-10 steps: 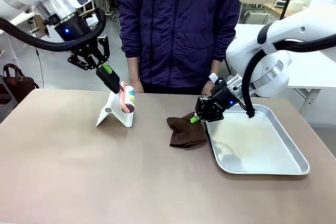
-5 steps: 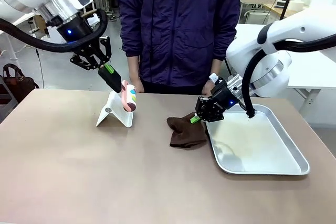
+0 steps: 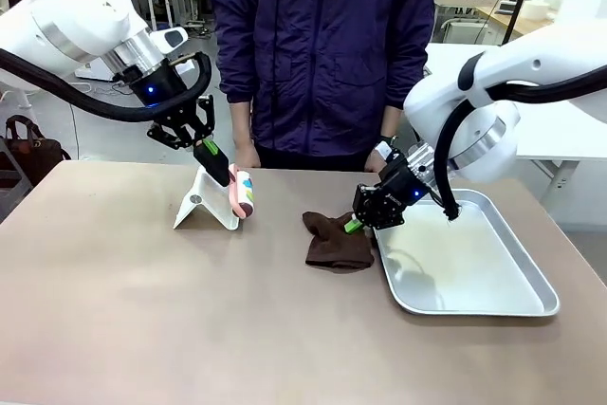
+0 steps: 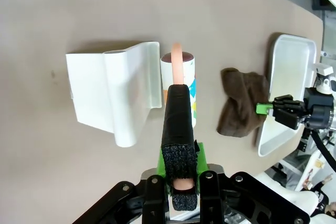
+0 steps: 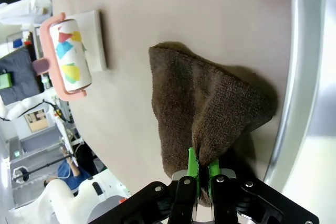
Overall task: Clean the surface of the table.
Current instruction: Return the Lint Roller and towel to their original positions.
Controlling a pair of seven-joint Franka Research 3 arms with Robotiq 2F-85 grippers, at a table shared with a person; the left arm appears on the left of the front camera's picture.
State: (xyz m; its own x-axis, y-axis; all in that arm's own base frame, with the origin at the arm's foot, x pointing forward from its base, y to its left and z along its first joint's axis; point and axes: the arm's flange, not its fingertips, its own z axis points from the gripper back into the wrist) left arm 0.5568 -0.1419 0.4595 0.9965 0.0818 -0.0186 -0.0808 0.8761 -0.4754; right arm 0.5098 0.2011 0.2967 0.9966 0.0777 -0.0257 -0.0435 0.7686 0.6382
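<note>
While jaws clamp cloth (image 3: 337, 242), table (image 3: 190, 310) beneath

A large rectangular table (image 3: 142, 320) with a smooth, matte brownish-tan top — flat and level — spans the whole foreground, its far edge beside a standing person.

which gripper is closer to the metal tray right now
Right. The right gripper sits at the metal tray's left edge, pinching the brown cloth. The left gripper is far off, holding the lint roller.
</note>
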